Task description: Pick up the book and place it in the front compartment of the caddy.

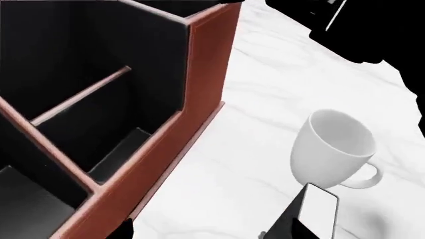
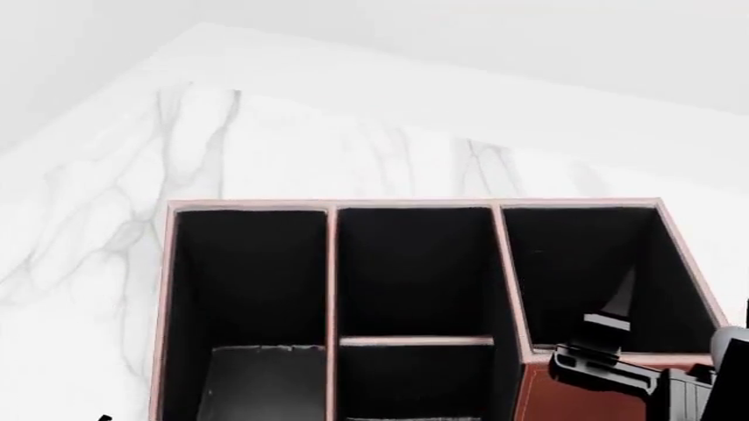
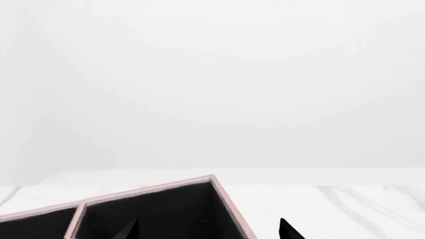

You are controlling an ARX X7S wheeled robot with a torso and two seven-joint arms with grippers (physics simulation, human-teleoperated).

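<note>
The book (image 1: 319,209), thin and black with a pale face, stands tilted on the marble beside the white mug (image 1: 335,149). My left gripper (image 1: 207,233) is open, with bare table between its fingertips. The book's lower end lies by one fingertip (image 1: 290,230), and contact is unclear. The reddish-brown caddy (image 1: 199,94) (image 2: 503,272) (image 3: 149,189) has a low divider (image 2: 416,340) splitting its middle column. The front compartment (image 2: 416,294) (image 1: 63,59) lies between that divider and the tall wall. My right gripper (image 2: 685,298) (image 3: 209,231) hangs open astride the caddy's right wall.
The white marble table (image 2: 105,263) meets a plain white wall behind the caddy. The mug's handle (image 1: 369,178) points away from the caddy. The right arm (image 2: 655,390) crosses the caddy's lower right corner in the head view.
</note>
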